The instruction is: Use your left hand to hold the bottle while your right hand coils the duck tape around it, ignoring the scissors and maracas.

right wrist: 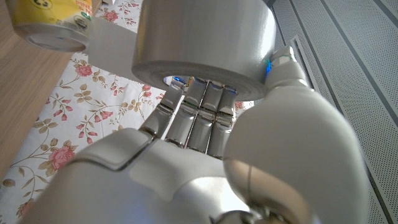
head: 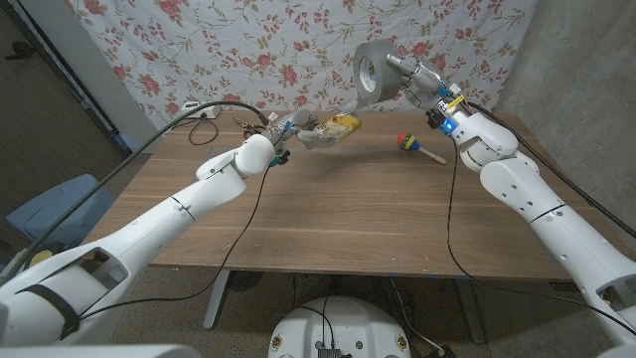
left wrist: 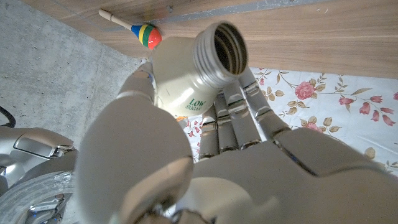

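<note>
Mid-wrap: left hand (head: 295, 132) clamped on bottle (head: 336, 126) held in air over desk's far edge, right hand (head: 409, 75) w/ fingers through duck tape (head: 373, 74) roll, strip (right wrist: 112, 45) stuck to bottle; next, prob. carry roll around bottle, keeping strip taut.

A wooden table (head: 328, 214) stood before a floral curtain (head: 248, 50) of red roses on white. Grey concrete wall (head: 581, 50) rose at the right. A blue bin (head: 55, 204) sat on the floor at the left.
</note>
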